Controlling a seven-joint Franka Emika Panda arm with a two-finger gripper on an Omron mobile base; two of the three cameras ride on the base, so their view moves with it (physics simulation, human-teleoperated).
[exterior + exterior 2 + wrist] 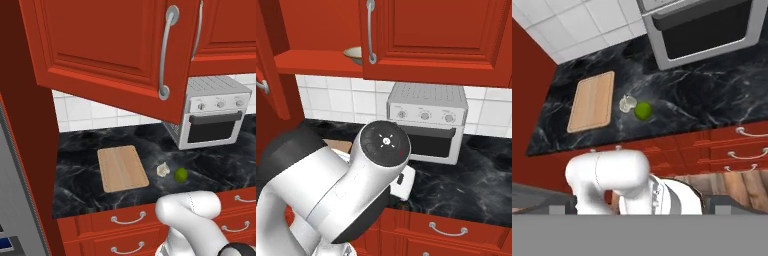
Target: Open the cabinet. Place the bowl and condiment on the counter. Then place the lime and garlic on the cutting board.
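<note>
The cabinet (115,45) has its left door swung open toward me, and the right door (436,35) is shut. On the bare shelf sits the cream bowl (353,54), half hidden behind the shut door's edge. The condiment is out of view. On the black counter (80,150) lies the cutting board (122,168) (592,101). Just right of it sit the garlic (163,170) (627,104) and the lime (181,174) (643,111), side by side. My gripper (640,202) is open and holds nothing, in front of the counter's front edge and above it.
A silver toaster oven (212,117) (426,122) stands at the back right of the counter. Red drawers (130,225) with small handles run under the worktop. A tall red panel and a grey appliance (15,200) close off the left side.
</note>
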